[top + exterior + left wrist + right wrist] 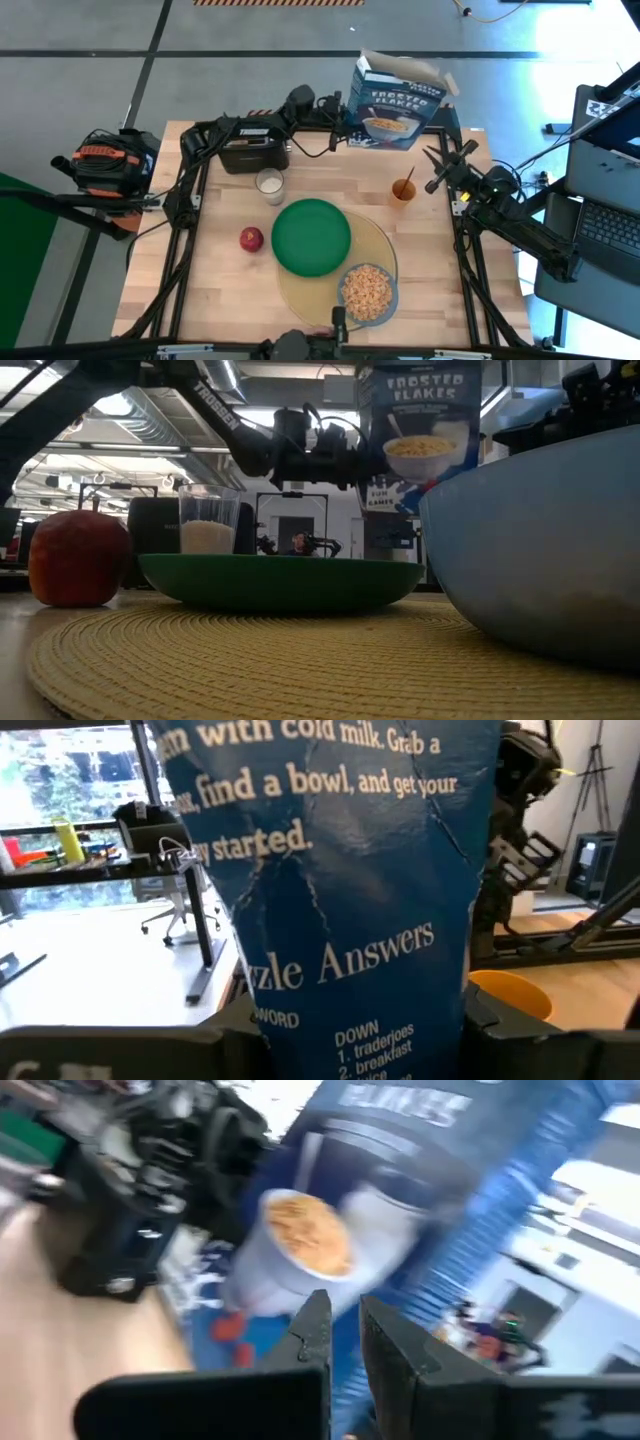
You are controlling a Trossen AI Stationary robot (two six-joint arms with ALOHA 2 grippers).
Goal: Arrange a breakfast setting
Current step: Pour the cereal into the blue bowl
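Currently my left gripper (345,112) clamps the cereal box (398,100), tilted at the table's far edge; right gripper (432,160) nearly shut, empty. Risk: box slips or spills onto orange cup (403,190).

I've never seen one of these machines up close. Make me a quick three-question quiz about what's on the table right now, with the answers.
1. True or false: the blue-grey bowl already holds cereal.
2. Which gripper holds the blue cereal box? A) left gripper B) right gripper C) neither
3. Fill in: the red apple lies beside the green ____.

Key
1. True. Cereal fills the bowl, which sits on the yellow mat.
2. A. The left gripper is shut on the box at the table's far edge; the right gripper is shut and empty, next to the orange drink cup.
3. Plate.
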